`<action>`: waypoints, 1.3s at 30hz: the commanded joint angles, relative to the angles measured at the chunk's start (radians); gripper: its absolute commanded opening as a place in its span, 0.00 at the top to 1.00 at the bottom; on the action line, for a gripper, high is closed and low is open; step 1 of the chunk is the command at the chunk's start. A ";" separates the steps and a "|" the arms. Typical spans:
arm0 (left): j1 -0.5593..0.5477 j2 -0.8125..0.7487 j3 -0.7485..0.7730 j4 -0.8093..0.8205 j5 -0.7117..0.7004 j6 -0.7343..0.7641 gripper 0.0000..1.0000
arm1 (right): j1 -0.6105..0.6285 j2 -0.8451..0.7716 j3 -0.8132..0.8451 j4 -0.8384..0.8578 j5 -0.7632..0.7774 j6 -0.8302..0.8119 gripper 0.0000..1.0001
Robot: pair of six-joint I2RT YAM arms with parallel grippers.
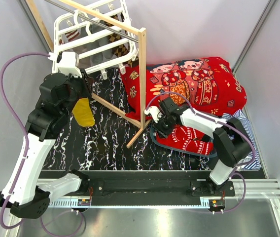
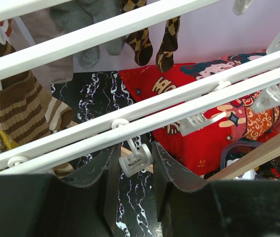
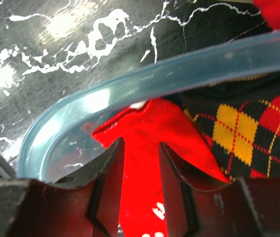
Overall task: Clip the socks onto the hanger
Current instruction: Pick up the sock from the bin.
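Note:
The white hanger (image 1: 88, 34) hangs from a wooden rack at the back left. In the left wrist view its bars (image 2: 130, 116) carry a brown-and-cream striped sock (image 2: 26, 108) and brown diamond-patterned socks (image 2: 147, 42). My left gripper (image 2: 135, 146) is raised under the bars and nearly closed, with a dangling white clip (image 2: 136, 160) between its fingers. A mustard sock (image 1: 83, 112) hangs beside the left arm. My right gripper (image 3: 141, 144) is open, its fingers straddling a red sock with white marks (image 3: 135, 118) in a clear bin (image 3: 155, 76). An argyle sock (image 3: 248, 133) lies beside it.
The bare-wood rack (image 1: 142, 74) stands between the arms, its foot near the right gripper (image 1: 156, 118). A big red cartoon blanket (image 1: 194, 79) lies at the back right. A blue-white striped cloth (image 1: 241, 121) lies to the right of the bin. The tabletop is black marble (image 1: 105, 143).

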 commanded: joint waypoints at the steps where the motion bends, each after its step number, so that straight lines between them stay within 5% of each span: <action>1: 0.000 0.011 0.003 -0.016 0.043 0.013 1.00 | -0.002 0.039 -0.008 0.101 0.008 -0.012 0.57; 8: 0.000 0.015 0.002 -0.020 0.046 0.004 1.00 | -0.003 0.095 -0.059 0.143 0.076 0.036 0.59; 18: 0.000 0.022 0.005 -0.020 0.057 -0.007 1.00 | -0.002 0.020 -0.129 0.196 0.178 0.160 1.00; 39: 0.000 0.022 0.036 -0.011 0.129 -0.054 1.00 | -0.002 -0.573 -0.136 0.146 0.199 0.381 1.00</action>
